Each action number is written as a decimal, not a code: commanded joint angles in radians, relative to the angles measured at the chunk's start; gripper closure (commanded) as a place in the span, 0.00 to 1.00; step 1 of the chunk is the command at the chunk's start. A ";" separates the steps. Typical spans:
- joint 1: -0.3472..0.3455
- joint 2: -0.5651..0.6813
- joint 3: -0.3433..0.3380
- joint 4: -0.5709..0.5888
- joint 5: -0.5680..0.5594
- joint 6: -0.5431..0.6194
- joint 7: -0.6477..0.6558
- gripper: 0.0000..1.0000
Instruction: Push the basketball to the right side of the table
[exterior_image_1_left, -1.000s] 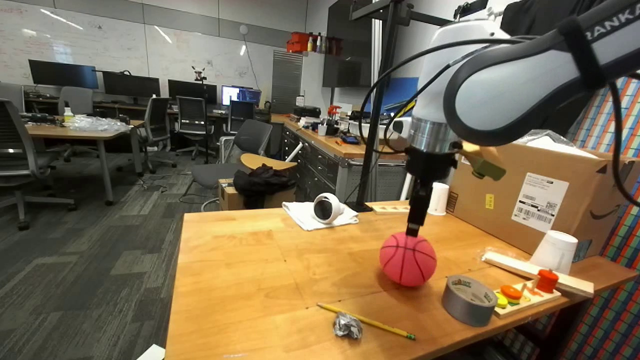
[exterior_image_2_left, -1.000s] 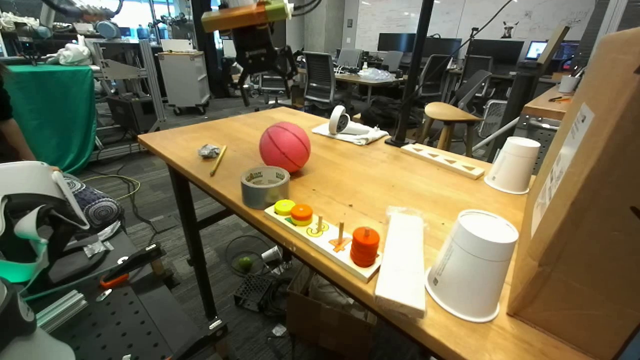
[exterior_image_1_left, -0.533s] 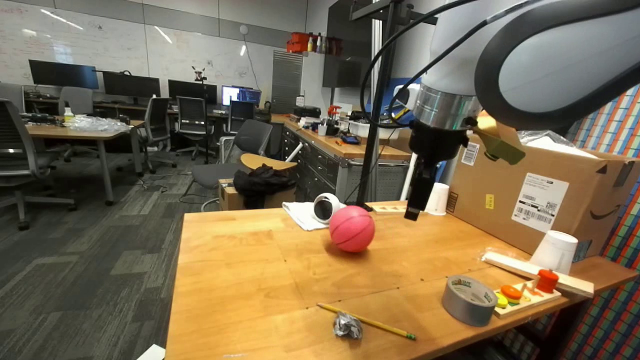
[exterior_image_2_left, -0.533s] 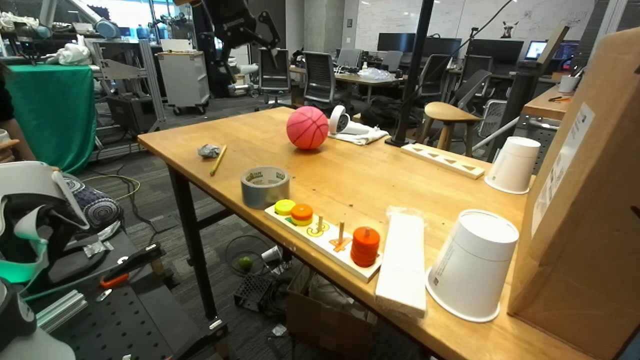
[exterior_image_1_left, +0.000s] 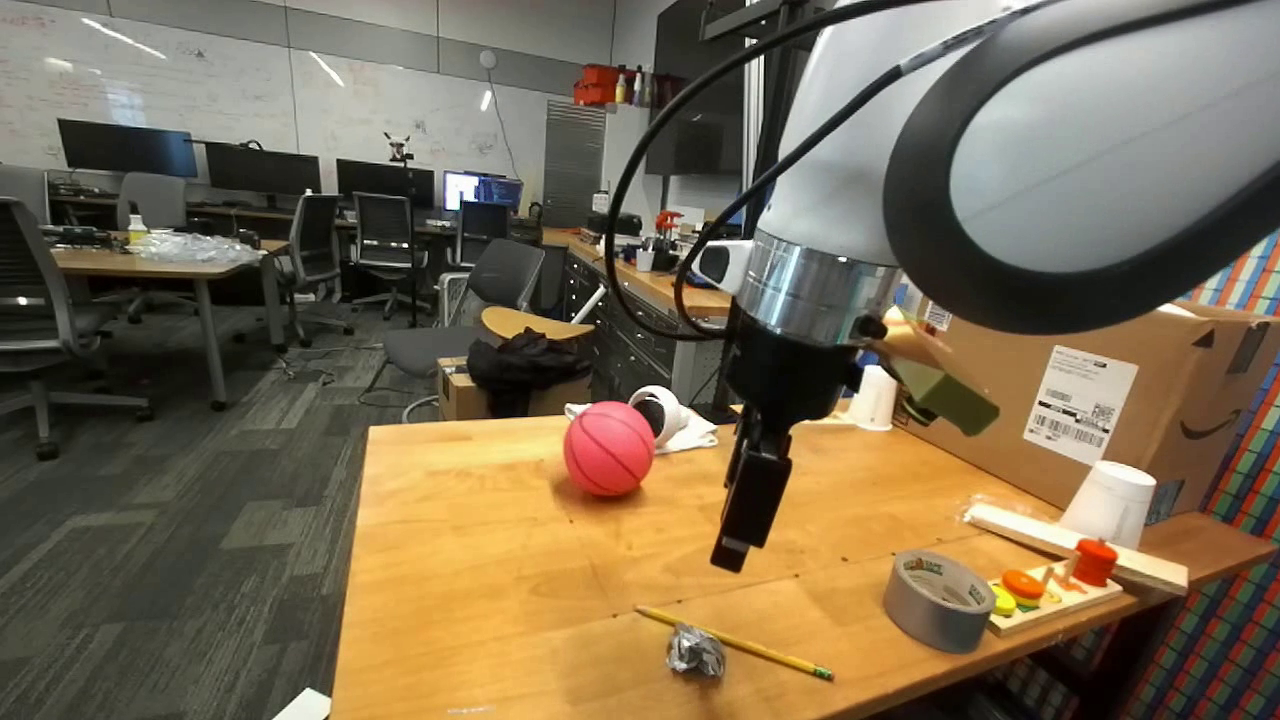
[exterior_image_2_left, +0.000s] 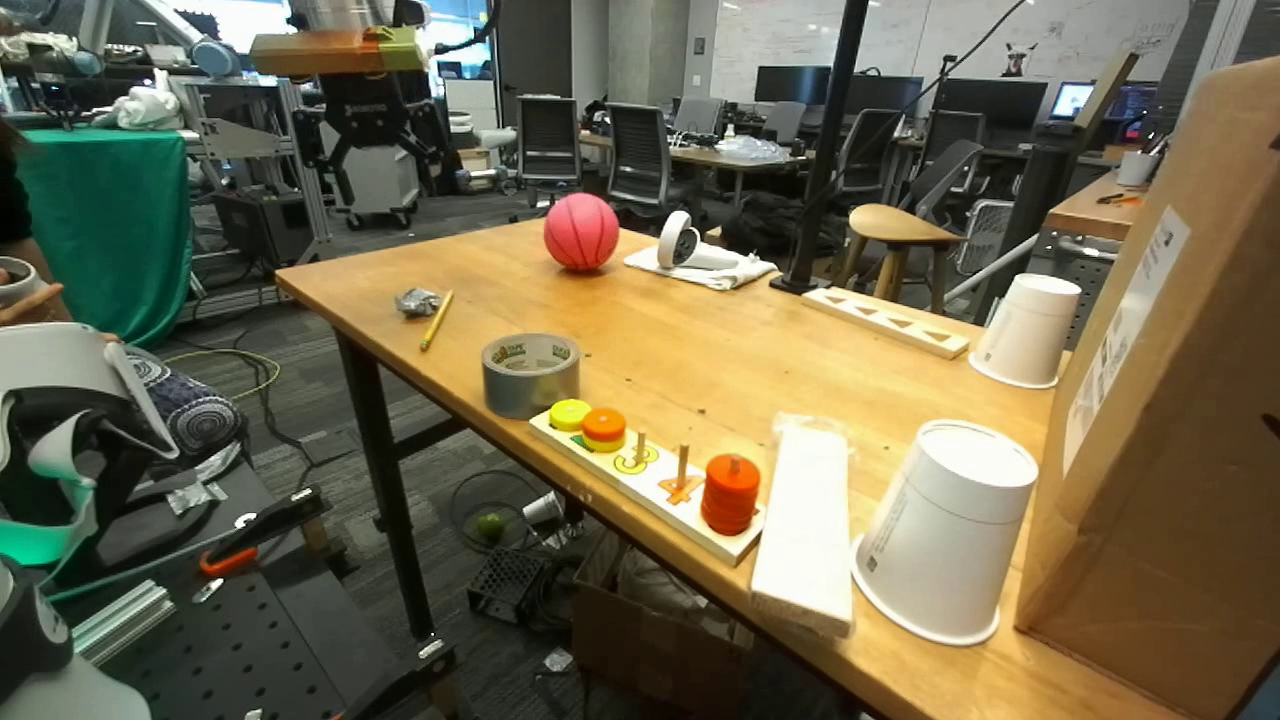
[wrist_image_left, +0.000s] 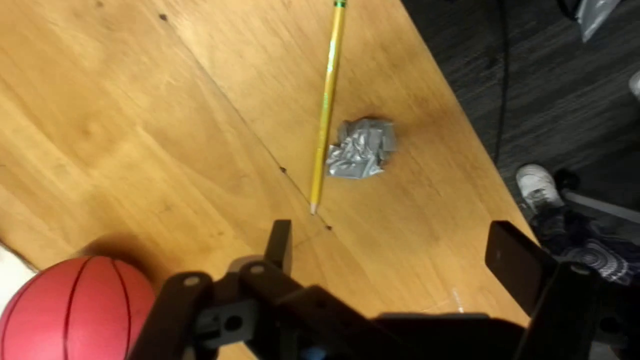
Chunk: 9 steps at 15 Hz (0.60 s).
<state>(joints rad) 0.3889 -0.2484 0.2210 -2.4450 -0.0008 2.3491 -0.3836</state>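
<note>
The basketball (exterior_image_1_left: 608, 449) could roll off the table (exterior_image_1_left: 460, 600), because it is round and sits near the edge, so one hard push may be too much. It could also bump the white gadget (exterior_image_2_left: 697, 251) if the push goes that way. I can't tell whose right side is meant, so it may get sent the wrong way. If the gripper (wrist_image_left: 394, 246) dips too low, it might knock the pencil (wrist_image_left: 326, 107) or the crumpled silver lump (wrist_image_left: 362, 148). The gripper is spread wide, holding nothing, and is apart from the basketball. The basketball is on the table, just beside the white cloth (exterior_image_2_left: 735, 277). It looks pinkish red and nicely round, with thin dark lines curving around it
</note>
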 joint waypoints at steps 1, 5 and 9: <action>0.048 0.028 -0.011 0.016 0.150 0.053 -0.162 0.00; 0.076 0.062 -0.001 0.047 0.254 0.063 -0.302 0.00; 0.069 0.067 0.002 0.072 0.294 0.044 -0.395 0.00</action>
<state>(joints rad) 0.4632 -0.1916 0.2220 -2.4096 0.2559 2.3995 -0.7012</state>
